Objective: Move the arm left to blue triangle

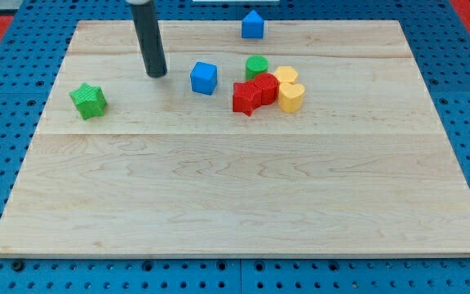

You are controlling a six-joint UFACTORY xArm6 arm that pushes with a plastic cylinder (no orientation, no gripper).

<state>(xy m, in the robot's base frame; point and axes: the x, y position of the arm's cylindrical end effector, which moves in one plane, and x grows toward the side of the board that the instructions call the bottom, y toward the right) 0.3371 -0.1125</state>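
The rod comes down from the view's top and its tip (157, 73) sits on the wooden board (235, 196), holding nothing, a bare dark rod end with no block touching it. Just to its right, with a small gap between them, is the blue cube (204, 77). The blue triangle (253, 24), more a peaked, house-like block, is up near the top edge, well to the tip's right. Off to the left, the green star (88, 100) stands alone. Right of the cube there's a tight cluster: green cylinder (257, 65), red star (245, 97) pressed against another red block (265, 86), and two yellow blocks (289, 88) touching them.
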